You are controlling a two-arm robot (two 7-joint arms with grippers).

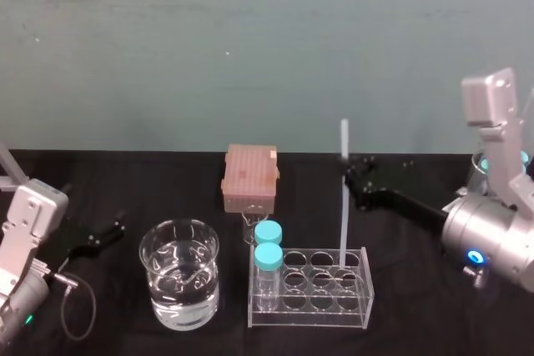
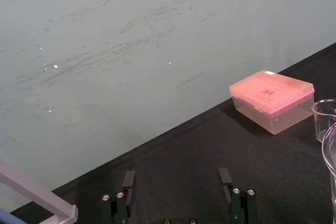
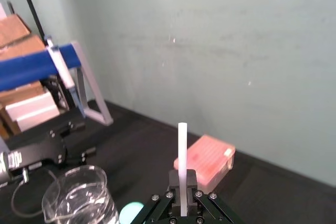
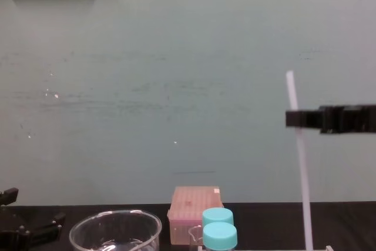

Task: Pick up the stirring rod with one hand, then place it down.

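— What do the jaws of the right gripper [image 1: 349, 166] hold?
— They are clamped on the rod [image 1: 343, 210], high on its length. It stands upright, its lower end at the rack's [image 1: 313, 308] right end; whether it sits in a well is unclear.
— And the left gripper [image 2: 177, 178]?
— Jaws wide apart, holding nothing, low over the table's [image 1: 417, 323] left side, near the beaker [image 1: 179, 285].

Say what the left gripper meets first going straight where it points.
Likely nothing near: the open left gripper faces bare black table, then the wall; the pink box lies off its line.
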